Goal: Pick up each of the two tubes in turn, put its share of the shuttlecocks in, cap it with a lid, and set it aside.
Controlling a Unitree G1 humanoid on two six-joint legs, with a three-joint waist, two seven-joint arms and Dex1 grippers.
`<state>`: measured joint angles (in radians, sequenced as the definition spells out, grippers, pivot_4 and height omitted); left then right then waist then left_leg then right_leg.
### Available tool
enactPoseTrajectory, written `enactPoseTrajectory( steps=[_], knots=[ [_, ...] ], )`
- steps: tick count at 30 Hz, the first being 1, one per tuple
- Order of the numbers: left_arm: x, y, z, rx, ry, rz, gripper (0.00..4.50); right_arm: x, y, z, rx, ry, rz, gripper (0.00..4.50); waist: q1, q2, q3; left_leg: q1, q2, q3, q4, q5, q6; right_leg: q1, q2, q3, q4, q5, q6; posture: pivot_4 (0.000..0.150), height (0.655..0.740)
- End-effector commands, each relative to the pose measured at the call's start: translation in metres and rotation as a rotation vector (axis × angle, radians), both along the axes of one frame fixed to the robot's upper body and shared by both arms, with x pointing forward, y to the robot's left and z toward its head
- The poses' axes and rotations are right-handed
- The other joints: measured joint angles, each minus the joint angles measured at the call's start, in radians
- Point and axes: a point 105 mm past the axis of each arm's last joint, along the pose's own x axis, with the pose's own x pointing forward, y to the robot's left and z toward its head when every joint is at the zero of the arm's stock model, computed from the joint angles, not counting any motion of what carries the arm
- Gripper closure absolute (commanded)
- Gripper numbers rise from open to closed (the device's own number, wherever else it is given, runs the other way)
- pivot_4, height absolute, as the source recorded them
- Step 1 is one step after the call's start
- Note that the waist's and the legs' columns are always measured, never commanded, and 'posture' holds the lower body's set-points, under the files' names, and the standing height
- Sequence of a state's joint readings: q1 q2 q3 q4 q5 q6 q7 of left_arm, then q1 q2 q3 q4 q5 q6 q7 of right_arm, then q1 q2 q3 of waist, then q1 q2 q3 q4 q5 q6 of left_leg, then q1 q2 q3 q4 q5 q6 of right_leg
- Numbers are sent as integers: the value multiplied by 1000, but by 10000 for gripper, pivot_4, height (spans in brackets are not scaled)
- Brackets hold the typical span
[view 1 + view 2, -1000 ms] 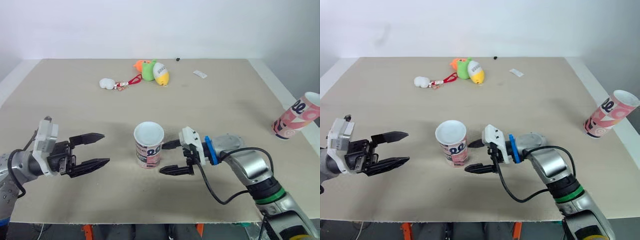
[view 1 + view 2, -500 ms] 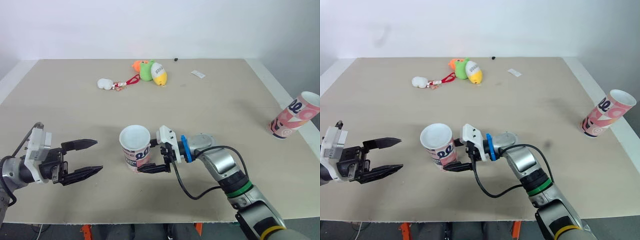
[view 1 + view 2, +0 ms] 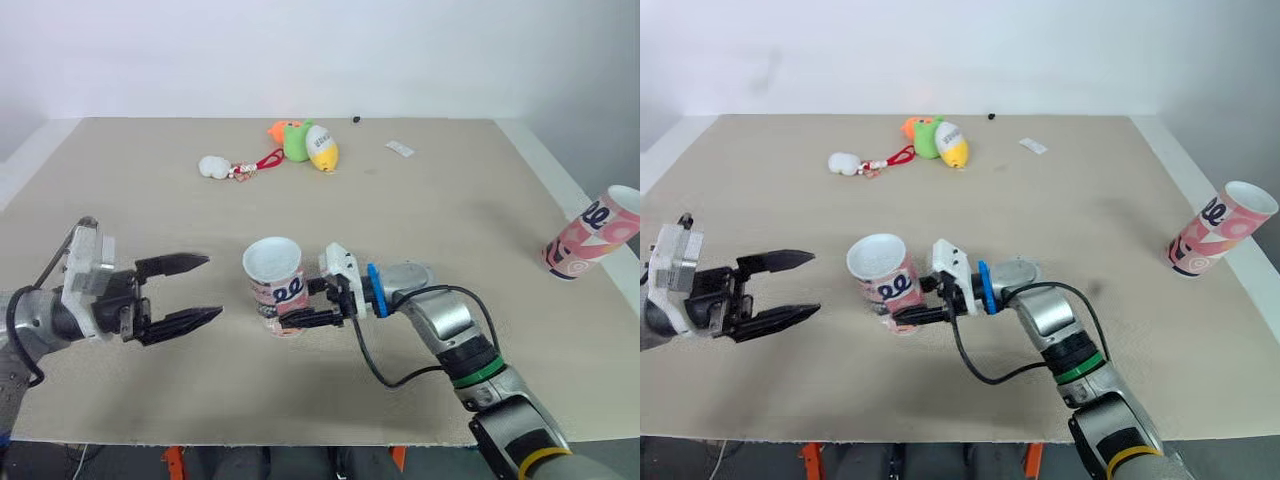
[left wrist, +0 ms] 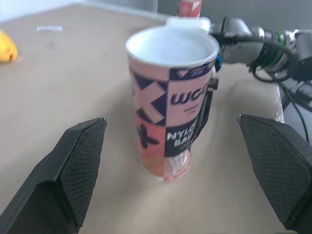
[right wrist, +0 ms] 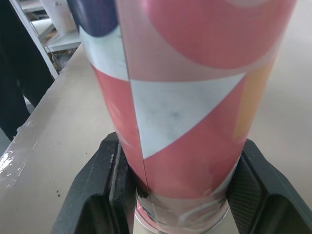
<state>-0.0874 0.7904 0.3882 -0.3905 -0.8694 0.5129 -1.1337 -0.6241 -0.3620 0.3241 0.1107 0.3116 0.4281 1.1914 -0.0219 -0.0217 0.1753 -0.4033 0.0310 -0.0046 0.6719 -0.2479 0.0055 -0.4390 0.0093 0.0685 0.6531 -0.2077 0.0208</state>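
A pink, white and navy patterned tube [image 3: 278, 290] stands mid-table with a white lid on its top, leaning slightly to the left. My right gripper [image 3: 293, 308] is shut on its lower part, and in the right wrist view the tube [image 5: 195, 97] is pressed between both black fingers [image 5: 97, 190]. My left gripper [image 3: 205, 290] hovers open to the tube's left, a short gap away, pointing at it. The left wrist view frames the tube [image 4: 170, 107] between its spread fingers [image 4: 78, 170]. A second tube [image 3: 590, 235] leans at the table's far right edge.
Plush toys [image 3: 305, 143] and a white charm on a red cord [image 3: 213, 167] lie at the back centre. A small white tag [image 3: 400, 149] lies further right. The table's front edge runs just below both arms.
My right gripper has moved left and closed around the middle tube, which now leans slightly. The left gripper stayed open and hardly moved. The camera shifted between frames.
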Motion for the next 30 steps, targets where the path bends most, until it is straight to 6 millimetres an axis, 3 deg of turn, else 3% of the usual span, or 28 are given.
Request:
enactPoseTrajectory(
  steps=[1,4,8,10,19,23,26,28,29,30],
  knots=[
    [5,-22,17,-82,-49,-59,0,9,-23,28,111,0,-99,22643,0,-1,0,0,0,0,0,0,0,0,0,0,0,0,0,1500,7323],
    [23,-42,21,-99,-76,-65,0,35,-66,47,213,-31,-345,22643,-1,-1,0,0,-2,0,0,2,-3,1,0,3,-1,2,3,1500,7323],
    [49,-63,21,-114,-58,-40,0,63,-129,55,277,-150,-726,22643,1,-1,0,0,-3,0,0,2,-3,1,1,4,0,2,3,1500,7323],
    [58,-71,22,-117,-54,-44,0,69,-150,55,286,-194,-856,22643,-1,-1,0,0,-3,0,0,3,-4,1,1,5,0,3,3,1500,7323],
    [87,-100,24,-95,-21,-77,0,91,-244,19,162,-297,-1467,22643,-16,0,0,0,-3,4,-1,3,-4,-1,2,9,0,5,1,1500,7323],
    [97,-107,27,-83,-17,-50,0,91,-266,16,186,-294,-1590,22643,-21,-1,0,0,-3,4,-1,3,-5,0,1,9,-1,6,3,1500,7323],
    [102,-108,26,-75,-12,-28,0,90,-266,10,180,-279,-1591,22643,-23,-1,0,0,-4,5,-1,4,-5,1,1,11,-3,8,6,1500,7323],
    [104,-107,23,-60,-11,-13,0,89,-261,4,172,-256,-1559,14430,-23,-1,0,0,-4,6,-1,4,-5,1,1,12,-3,8,7,1500,7323],
    [104,-106,22,-56,-12,-9,0,89,-259,2,171,-241,-1550,14430,-23,-1,0,1,-4,6,-1,4,-5,1,1,12,-3,8,7,1500,7323],
    [105,-106,22,-56,-11,-5,0,89,-258,0,173,-226,-1542,6750,-23,-1,0,1,-4,6,-1,4,-5,1,1,12,-3,8,7,1500,7323]
  ],
)
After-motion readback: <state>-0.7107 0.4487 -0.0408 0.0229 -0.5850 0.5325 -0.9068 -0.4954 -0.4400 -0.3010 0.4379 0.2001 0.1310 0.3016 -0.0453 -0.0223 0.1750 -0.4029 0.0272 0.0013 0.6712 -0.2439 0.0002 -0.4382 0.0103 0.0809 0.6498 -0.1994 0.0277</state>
